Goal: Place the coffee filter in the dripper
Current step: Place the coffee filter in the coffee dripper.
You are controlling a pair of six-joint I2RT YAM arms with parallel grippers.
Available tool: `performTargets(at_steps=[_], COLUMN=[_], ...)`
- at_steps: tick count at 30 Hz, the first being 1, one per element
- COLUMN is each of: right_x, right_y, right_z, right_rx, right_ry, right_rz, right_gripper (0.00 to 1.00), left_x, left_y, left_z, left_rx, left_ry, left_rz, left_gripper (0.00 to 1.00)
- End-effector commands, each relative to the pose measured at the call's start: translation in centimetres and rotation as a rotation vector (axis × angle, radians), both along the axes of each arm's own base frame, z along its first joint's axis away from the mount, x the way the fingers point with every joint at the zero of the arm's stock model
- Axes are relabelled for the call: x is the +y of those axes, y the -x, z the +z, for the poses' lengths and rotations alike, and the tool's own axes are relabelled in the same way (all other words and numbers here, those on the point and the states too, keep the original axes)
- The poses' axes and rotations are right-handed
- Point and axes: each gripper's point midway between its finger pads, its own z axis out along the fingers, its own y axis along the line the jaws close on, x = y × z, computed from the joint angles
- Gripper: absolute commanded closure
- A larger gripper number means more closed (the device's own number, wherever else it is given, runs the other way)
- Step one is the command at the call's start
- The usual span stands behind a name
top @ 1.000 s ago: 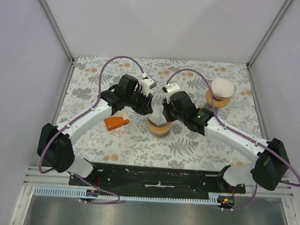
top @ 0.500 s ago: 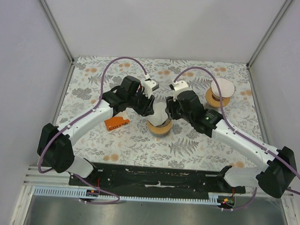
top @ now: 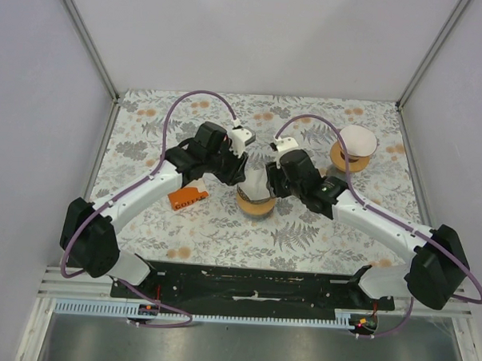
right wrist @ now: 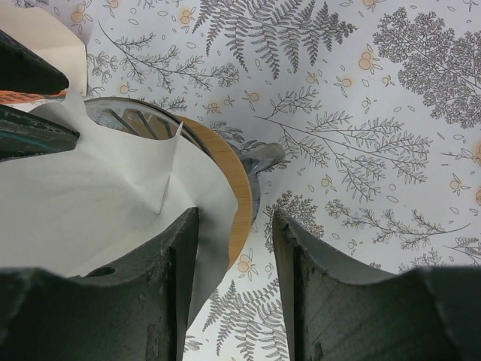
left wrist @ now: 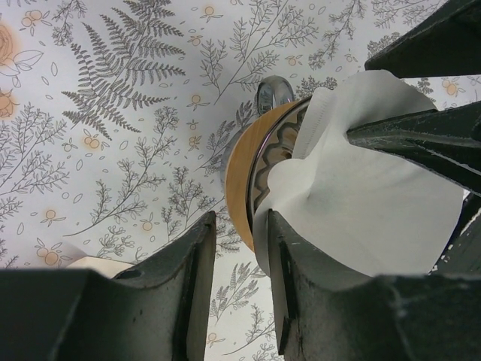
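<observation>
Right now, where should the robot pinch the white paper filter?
Probably its loose upper edge, where the coffee filter stands above the dripper. Come from above, one finger inside the cone and one outside: the paper is thin and upright there, while lower down it lies against the dripper.

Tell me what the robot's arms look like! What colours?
The left arm and right arm are white tubes joined by chunky black joints. A purple cable loops along each. The right one shows a tiny green light. The left gripper and right gripper have dark, wedge-shaped fingers.
</observation>
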Motion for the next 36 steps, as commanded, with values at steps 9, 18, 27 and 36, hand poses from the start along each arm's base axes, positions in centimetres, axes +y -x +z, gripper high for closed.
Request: performTargets(at_steps=[9, 18, 27, 36], right_x=[1.4, 1.5, 1.6, 1.2], right_y=[-0.1, 0.0, 0.0, 0.0], right_z=[-0.4, -0.7, -0.8, -1.0], right_rx=[0.013, 0.025, 0.030, 0.033], right_ry=[-0.052, -0.055, -0.059, -0.069], right_rz=[0.064, 0.064, 0.064, 0.054], right_gripper=[0.50, 0.51, 0.51, 0.52], left_x=[-2.6, -3.4, -3.7, -1.2], left_y=[1.2, 0.6, 0.6, -1.5], left_z=[2.9, 2.5, 1.4, 0.2], left_rx=[-0.090, -0.014, -0.031, -0.119], left_ry=[0.070, 0.115, 0.097, -0.035], left_rz=[-0.188, -0.148, -0.198, -0.093], left_gripper=[0.49, 0.40, 0.30, 0.69])
